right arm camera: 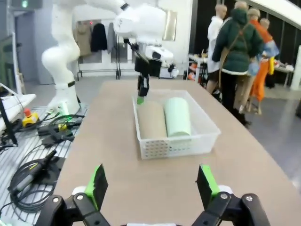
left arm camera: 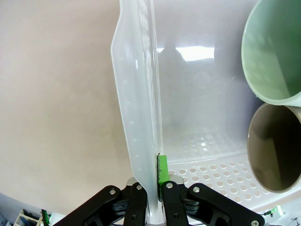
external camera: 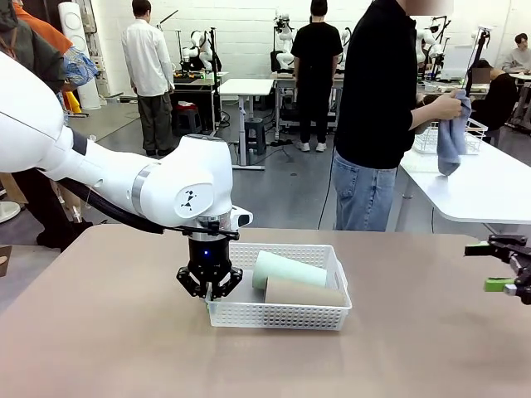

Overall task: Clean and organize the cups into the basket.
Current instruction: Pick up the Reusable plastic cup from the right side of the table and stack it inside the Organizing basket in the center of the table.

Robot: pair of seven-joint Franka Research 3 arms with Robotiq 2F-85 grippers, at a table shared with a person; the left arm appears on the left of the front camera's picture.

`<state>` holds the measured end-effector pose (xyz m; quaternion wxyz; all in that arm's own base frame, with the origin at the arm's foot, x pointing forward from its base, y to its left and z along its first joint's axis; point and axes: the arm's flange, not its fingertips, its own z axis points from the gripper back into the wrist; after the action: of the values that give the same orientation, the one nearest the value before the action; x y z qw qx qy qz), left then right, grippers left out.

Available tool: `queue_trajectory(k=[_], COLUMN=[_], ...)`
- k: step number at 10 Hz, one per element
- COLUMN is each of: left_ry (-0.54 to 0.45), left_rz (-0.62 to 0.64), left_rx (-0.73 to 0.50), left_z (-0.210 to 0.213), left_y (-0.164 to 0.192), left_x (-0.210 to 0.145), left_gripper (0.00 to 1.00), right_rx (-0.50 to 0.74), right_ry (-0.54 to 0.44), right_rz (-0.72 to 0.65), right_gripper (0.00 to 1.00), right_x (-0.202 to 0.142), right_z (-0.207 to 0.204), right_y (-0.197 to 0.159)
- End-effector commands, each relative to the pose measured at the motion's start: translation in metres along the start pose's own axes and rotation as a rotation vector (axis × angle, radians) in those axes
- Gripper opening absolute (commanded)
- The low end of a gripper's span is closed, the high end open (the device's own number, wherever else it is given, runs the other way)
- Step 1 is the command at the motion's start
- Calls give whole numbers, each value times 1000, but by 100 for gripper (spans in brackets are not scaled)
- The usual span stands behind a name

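Item one, at your left: the white left arm reaches over the plain tan table point(external camera: 91, 332) and ends in the left gripper point(external camera: 209, 287) point(left arm camera: 157, 181), its jaws closed tight on the near-left wall of the basket, one green pad inside the wall and one finger outside. Item two, centre: the shallow white plastic basket with perforated lattice sides point(external camera: 282, 318) point(left arm camera: 136, 117) point(right arm camera: 181, 145) sits flat on the table. Item three, within it: the pale mint-green tapered cup point(external camera: 290, 267) point(left arm camera: 270, 52) point(right arm camera: 178, 117), on its side, touching the tan cardboard-coloured tapered cup point(external camera: 304, 292) point(left arm camera: 277, 148) point(right arm camera: 152, 120), also on its side. Item four, far side: a person holds a grey-blue cloth point(external camera: 452, 139) in both hands, well apart from the basket. Item five, at your right: the right gripper point(external camera: 499, 267) point(right arm camera: 153, 184) hangs over the table edge, jaws spread wide, holding nothing. Status, as a judgement: both visible cups are in; what is left looks like shifting or straightening the basket.
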<state>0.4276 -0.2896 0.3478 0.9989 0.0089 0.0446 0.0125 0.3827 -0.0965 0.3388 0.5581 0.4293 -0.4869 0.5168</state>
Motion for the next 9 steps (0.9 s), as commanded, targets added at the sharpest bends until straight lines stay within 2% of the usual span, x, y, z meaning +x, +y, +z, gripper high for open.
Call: queue_trajectory(k=[1, 3, 5, 6, 9], left_ry=[-1, -1, -1, -1, -1], left_rz=[-1, -1, -1, -1, -1], left_rx=[4, 4, 4, 4, 4], left_z=[-1, -1, -1, -1, -1], left_y=[1, 1, 1, 1, 1], left_x=[-2, -2, -2, -2, -2], left_gripper=[0, 0, 0, 0, 0], right_rx=[6, -10, -46, 3, 3], right_ry=[18, 37, 34, 40, 40], right_rz=[-82, -132, -75, -105, -105], right_gripper=[100, 100, 100, 100, 100], right_x=[-17, -36, -26, -43, -43], right_z=[-12, -20, -28, -20, -20], right_y=[-33, -51, -50, -45, -45])
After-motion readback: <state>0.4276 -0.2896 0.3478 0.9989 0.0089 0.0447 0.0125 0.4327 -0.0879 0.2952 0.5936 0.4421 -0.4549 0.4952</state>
